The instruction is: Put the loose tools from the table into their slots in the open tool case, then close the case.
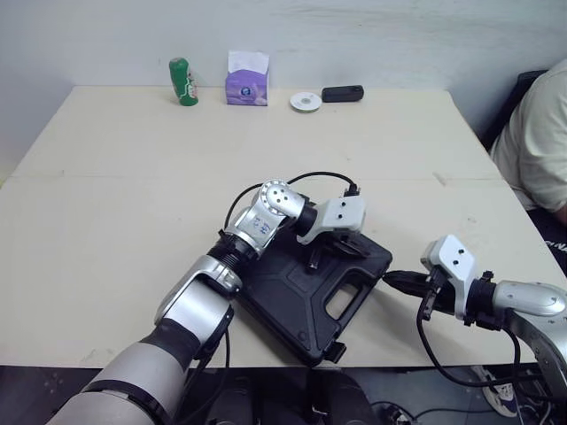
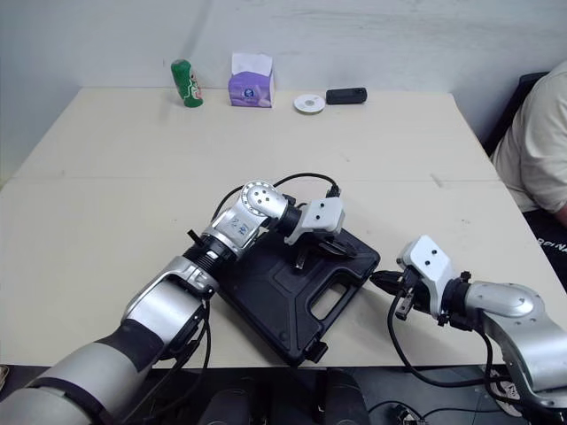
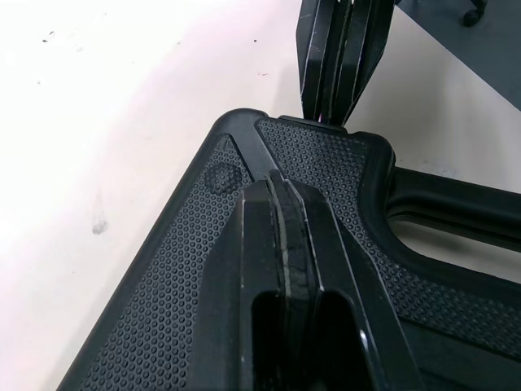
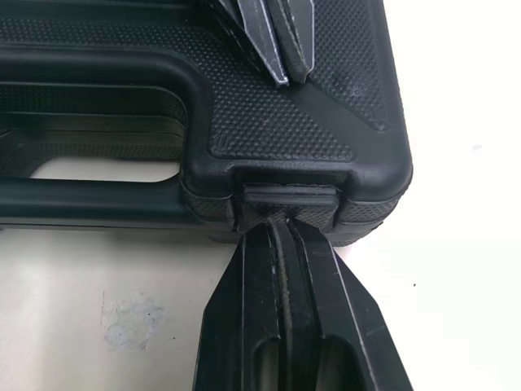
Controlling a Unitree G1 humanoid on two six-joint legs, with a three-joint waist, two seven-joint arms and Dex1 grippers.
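Both claws clenched, holding nothing. Tool case (image 1: 292, 305) is shut, at the table's (image 1: 133, 177) near edge. Left gripper (image 1: 315, 260) presses on its lid; right gripper (image 1: 390, 280) tips touch the latch (image 4: 289, 198) at the case's right end.

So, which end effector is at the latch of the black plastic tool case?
The right end effector: its tips meet the latch at the edge of the black tool case, whereas the left end effector rests on its textured lid.
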